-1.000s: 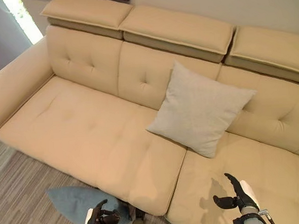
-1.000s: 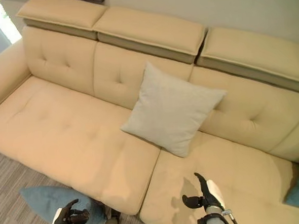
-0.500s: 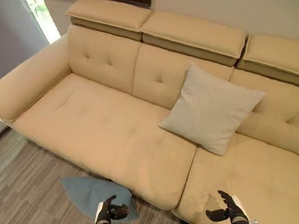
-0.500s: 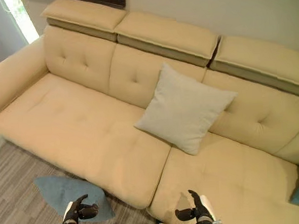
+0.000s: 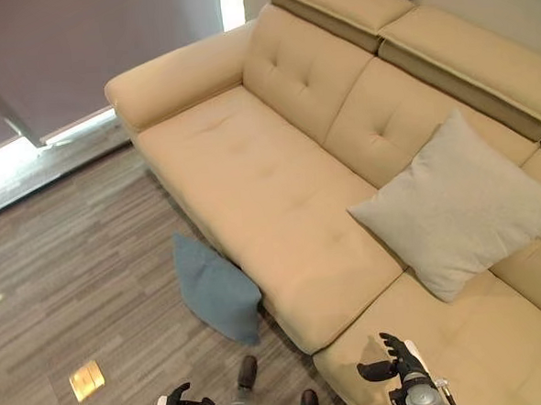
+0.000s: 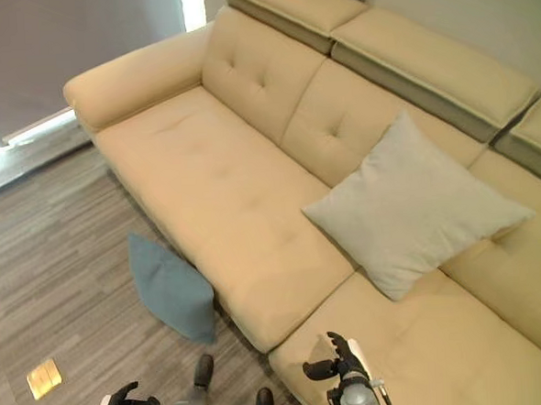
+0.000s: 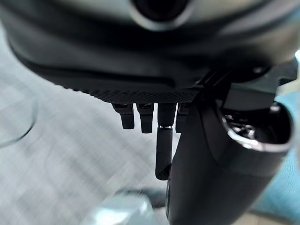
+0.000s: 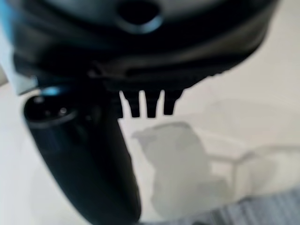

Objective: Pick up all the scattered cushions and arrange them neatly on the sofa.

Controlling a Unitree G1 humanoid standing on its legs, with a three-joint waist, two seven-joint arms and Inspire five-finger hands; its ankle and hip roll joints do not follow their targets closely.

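Daylight enters at the upper left of the eye views, where a bright strip glares along the floor (image 5: 56, 147) under a grey blind (image 5: 96, 48). A small bright patch (image 5: 87, 380) glints on the floor at lower left. The sofa (image 5: 260, 176) is evenly lit, with soft shadow beneath its front edge. Both wrist views are blurred, with each robot hand dark and out of focus.

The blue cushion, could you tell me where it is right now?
In the left eye view the blue cushion stands on the floor, leaning against the sofa front.
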